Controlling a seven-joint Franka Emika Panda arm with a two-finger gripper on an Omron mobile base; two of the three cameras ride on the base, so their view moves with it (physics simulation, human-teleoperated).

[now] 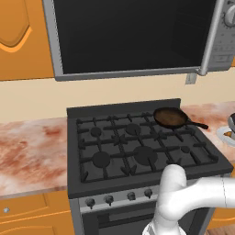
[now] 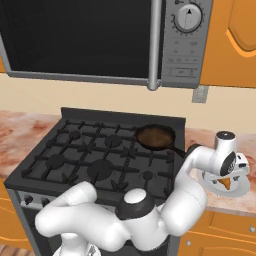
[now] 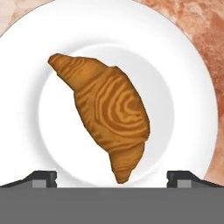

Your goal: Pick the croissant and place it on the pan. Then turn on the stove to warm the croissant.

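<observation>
arm (image 2: 150,220) — bent, reaching right | gripper (image 3: 112,177) — pointing down, fingers spread wide

From my left base camera the plate (image 1: 228,133) is cut by the right edge. On the right one, my arm hides most of the croissant (image 2: 227,183). Stove (image 1: 137,151) knobs too small to read.

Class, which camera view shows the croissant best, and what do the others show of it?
The hand view: the croissant lies whole on the white plate, seen close. The right base view shows an orange sliver beneath the hand; the left base view shows an orange speck at its edge.
</observation>
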